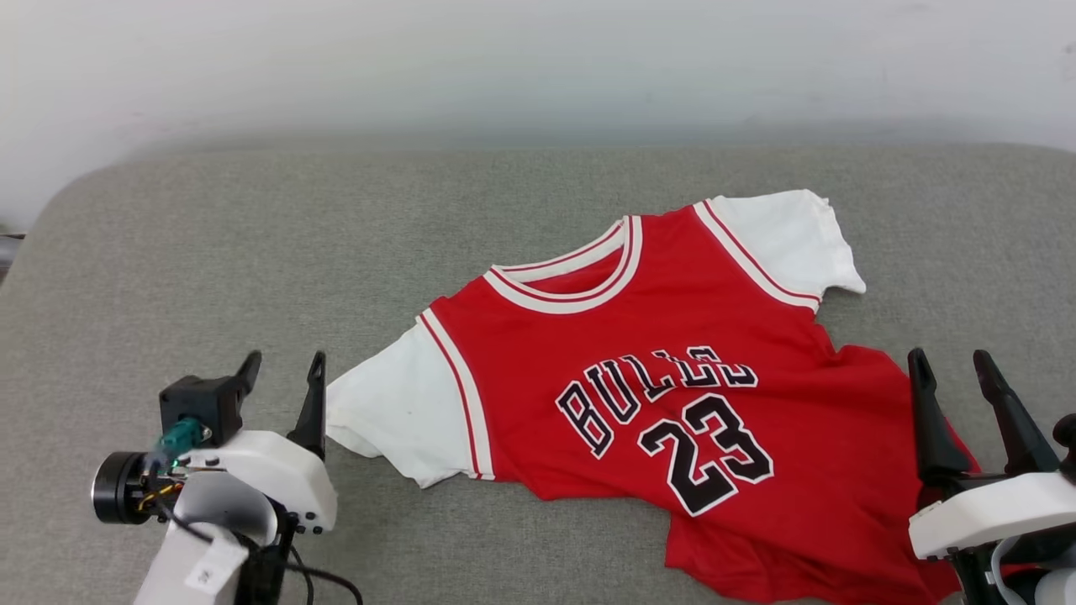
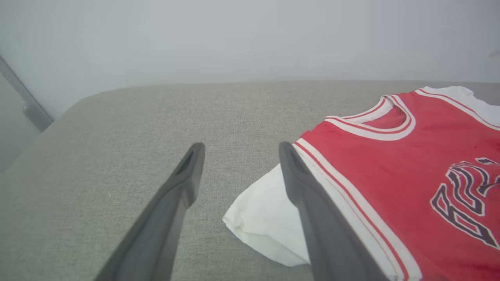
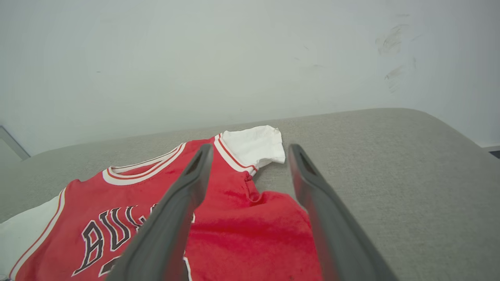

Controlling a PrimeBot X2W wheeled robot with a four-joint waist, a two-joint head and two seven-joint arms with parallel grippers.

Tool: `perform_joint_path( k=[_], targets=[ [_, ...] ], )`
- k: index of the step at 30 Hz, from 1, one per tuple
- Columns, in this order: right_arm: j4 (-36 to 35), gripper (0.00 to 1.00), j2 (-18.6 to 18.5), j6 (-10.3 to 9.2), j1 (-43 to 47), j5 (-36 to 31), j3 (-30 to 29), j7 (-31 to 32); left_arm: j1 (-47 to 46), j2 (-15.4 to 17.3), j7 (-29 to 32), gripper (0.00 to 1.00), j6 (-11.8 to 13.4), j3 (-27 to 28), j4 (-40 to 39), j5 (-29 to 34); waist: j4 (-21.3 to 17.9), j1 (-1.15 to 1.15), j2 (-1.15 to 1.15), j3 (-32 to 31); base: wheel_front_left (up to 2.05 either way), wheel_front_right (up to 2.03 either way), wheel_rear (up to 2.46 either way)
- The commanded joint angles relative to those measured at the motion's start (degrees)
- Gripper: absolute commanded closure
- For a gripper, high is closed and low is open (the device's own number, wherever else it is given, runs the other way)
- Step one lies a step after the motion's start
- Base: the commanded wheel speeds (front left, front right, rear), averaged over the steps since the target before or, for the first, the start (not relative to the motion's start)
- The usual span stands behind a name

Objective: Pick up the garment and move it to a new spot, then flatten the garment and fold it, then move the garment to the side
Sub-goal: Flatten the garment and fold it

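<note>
**Robot end-effectors, as seen from the front.** The left gripper point(image 1: 284, 361) has two long dark fingers point(image 2: 181, 187). They are flat-sided and taper to narrow tips, each with a shallow elongated recess on the inner face near the tip. They rise from a smooth white wrist housing point(image 1: 269, 475) with rounded corners and small dark screw heads along its lower edge. A black block point(image 1: 202, 402) on top carries a teal connector point(image 1: 178, 437). A black cylindrical unit point(image 1: 113, 489) projects sideways, with thin orange and black wires beside it. A black cable point(image 1: 324, 578) loops below, near a white label point(image 1: 210, 573) whose print is illegible. The right gripper point(image 1: 950, 361) has matching dark fingers on a second white housing point(image 1: 992, 511).
</note>
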Motion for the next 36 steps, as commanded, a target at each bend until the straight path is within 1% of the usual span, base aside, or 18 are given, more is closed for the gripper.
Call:
perform_joint_path(
  k=[1, 3, 4, 6, 7, 8, 9, 12, 14, 18, 22, 26, 28, 31, 33, 36],
  targets=[
    [-0.3, 0.0, -0.2, -0.04, 0.8, 0.0, 0.2, 0.3, 1.3, -0.8, -4.2, 0.0, 0.5, -0.2, -1.7, 1.0, 0.8, 0.01, 0.0, -0.8, 0.0, 0.0, 0.0],
    [-0.5, 0.0, -0.2, -0.04, 1.0, -0.1, 0.0, 0.7, 2.4, -1.8, -8.7, 0.0, 1.0, -0.5, -3.9, 1.8, 1.4, 0.01, 0.0, -1.2, 0.0, 0.0, 0.0],
    [-0.6, 0.0, -0.3, -0.04, 1.1, -0.2, -0.2, 1.0, 2.9, -2.1, -11.0, 0.0, 0.9, -0.9, -5.2, 2.1, 1.7, 0.01, 0.0, -1.3, 0.0, 0.0, 0.0],
    [-1.0, 0.0, -0.6, -0.04, 1.2, -0.5, -0.3, 1.7, 4.0, -2.8, -13.5, 0.0, 0.3, -1.8, -7.5, 2.7, 2.5, 0.01, 0.0, -1.4, 0.0, 0.0, 0.0],
    [-1.1, 0.0, -0.8, -0.04, 1.2, -0.7, -0.5, 2.1, 4.8, -3.3, -14.3, 0.0, -0.5, -2.3, -8.5, 2.3, 2.9, 0.01, 0.0, -1.4, 0.0, 0.0, 0.0],
    [-1.3, 0.0, -0.9, -0.04, 1.2, -0.9, -0.7, 2.3, 5.3, -3.9, -14.9, 0.0, -1.3, -2.7, -9.4, 1.7, 3.3, 0.01, 0.0, -1.4, 0.0, 0.0, 0.0],
    [-1.3, 0.0, -0.9, -0.04, 1.2, -0.9, -0.7, 2.3, 5.3, -3.9, -14.9, 0.0, -1.3, -2.7, -9.4, 1.7, 3.3, 0.01, 0.0, -1.4, 0.0, 0.0, 0.0],
    [-1.5, 0.0, -0.9, -0.04, 0.9, -1.6, -1.0, 3.7, 7.0, -4.2, -15.8, 0.0, -2.8, -3.1, -10.8, 2.0, 4.3, 0.01, 0.0, -1.3, 0.0, 0.0, 0.0],
    [-1.7, 0.0, -0.9, -0.04, 0.7, -2.2, -1.0, 4.5, 7.9, -4.8, -16.0, 0.0, -3.4, -3.4, -10.3, 2.1, 5.1, 0.01, 0.0, -1.2, 0.0, 0.0, 0.0],
    [-2.3, 0.0, -2.0, -0.04, -1.0, -3.4, -1.0, 7.1, 8.0, -6.0, -16.2, 0.0, -3.3, -3.4, -10.1, 2.8, 6.6, 0.01, 0.0, -0.2, 0.0, 0.0, 0.0],
    [-1.7, 0.0, -4.4, -0.05, -5.0, -4.1, -1.0, 14.6, 7.8, -7.3, -16.2, 0.0, -3.7, -3.3, -10.5, 3.8, 7.9, 0.01, 0.0, 1.2, 0.0, 0.0, 0.0],
    [0.2, 0.0, -9.0, -0.06, -11.0, -5.4, 1.0, 25.5, 6.6, -8.1, -16.2, 0.0, -4.6, -3.1, -10.0, 4.4, 9.2, 0.01, 0.0, 3.2, 0.0, 0.0, 0.0],
    [2.4, 0.0, -11.5, -0.06, -14.5, -7.0, 2.9, 32.4, 6.2, -8.3, -16.1, 0.0, -4.9, -2.9, -9.9, 4.7, 9.8, 0.01, 0.0, 4.3, 0.0, 0.0, 0.0],
    [6.4, 0.0, -13.6, -0.04, -20.3, -5.9, 5.1, 42.5, 5.0, -8.6, -16.1, 0.0, -5.5, -2.8, -9.6, 5.2, 11.1, 0.01, 0.0, 6.0, 0.0, 0.0, 0.0],
    [8.8, 0.0, -16.3, -0.06, -23.5, -6.3, 6.9, 47.3, 4.3, -9.1, -16.1, 0.0, -5.8, -2.9, -9.3, 5.6, 12.4, 0.01, 0.0, 7.0, 0.0, 0.0, 0.0],
    [12.0, 0.0, -18.5, -0.05, -27.2, -6.4, 8.8, 52.1, 3.3, -9.9, -16.1, 0.0, -6.2, -3.1, -9.2, 5.9, 14.1, 0.01, 0.0, 8.5, 0.0, 0.0, 0.0]
  ],
)
